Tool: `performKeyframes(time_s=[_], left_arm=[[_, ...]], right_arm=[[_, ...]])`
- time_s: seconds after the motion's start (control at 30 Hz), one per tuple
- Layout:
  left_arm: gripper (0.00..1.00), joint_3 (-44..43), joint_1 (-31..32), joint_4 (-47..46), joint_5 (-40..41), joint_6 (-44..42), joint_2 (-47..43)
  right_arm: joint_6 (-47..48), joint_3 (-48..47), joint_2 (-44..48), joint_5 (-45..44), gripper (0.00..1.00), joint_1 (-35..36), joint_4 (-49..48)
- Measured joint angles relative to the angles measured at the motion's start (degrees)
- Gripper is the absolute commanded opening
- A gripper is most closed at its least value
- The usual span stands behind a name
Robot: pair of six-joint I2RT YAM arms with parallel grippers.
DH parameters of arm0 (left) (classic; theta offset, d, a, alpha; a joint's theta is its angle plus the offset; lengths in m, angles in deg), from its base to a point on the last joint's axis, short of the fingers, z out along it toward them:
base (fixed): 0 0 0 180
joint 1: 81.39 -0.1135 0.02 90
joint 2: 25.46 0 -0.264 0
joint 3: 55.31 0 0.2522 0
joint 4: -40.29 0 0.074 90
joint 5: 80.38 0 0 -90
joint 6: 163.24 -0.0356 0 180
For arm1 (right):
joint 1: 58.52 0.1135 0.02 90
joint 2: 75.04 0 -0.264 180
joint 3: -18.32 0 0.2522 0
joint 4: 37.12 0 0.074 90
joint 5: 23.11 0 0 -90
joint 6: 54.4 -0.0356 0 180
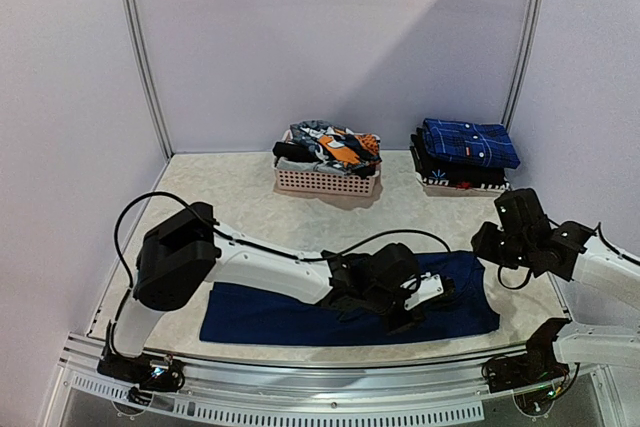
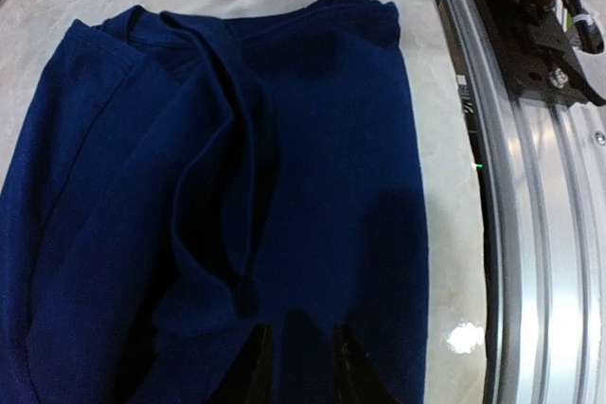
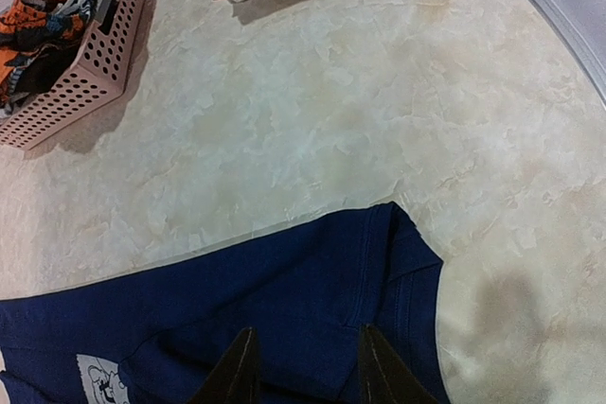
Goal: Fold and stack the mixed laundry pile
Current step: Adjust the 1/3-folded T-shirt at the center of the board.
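Observation:
A navy T-shirt (image 1: 300,317) lies spread along the table's front. Its pale cartoon print (image 3: 104,377) shows in the right wrist view. My left gripper (image 1: 438,293) reaches across onto the shirt's right part. In the left wrist view the left gripper (image 2: 298,352) has its jaws partly apart, pressed into the navy cloth (image 2: 322,158), with a ridge of cloth running up to its fingers. My right gripper (image 3: 306,357) is open and empty just above the shirt's far right corner (image 3: 398,243). The rest of the mixed pile (image 1: 335,147) lies in the basket.
The pale pink slatted basket (image 1: 328,184) stands at the back middle and also shows in the right wrist view (image 3: 85,73). A stack of folded garments (image 1: 465,152) sits at the back right. The metal front rail (image 2: 530,262) runs close by the shirt.

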Motion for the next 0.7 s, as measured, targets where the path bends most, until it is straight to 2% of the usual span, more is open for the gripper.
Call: performKeyframes(time_s=[0.6, 0.7], left_arm=[[0.14, -7.3, 0.7, -0.4, 10.3, -1.8, 5.9], [0.06, -7.6, 0.7, -0.3, 11.8, -1.9, 6.5]], right_arm=[[1.6, 3.2, -1.3, 2.2, 0.34, -0.3, -4.3], [1.6, 3.8, -1.7, 3.1, 0.34, -0.3, -5.0]])
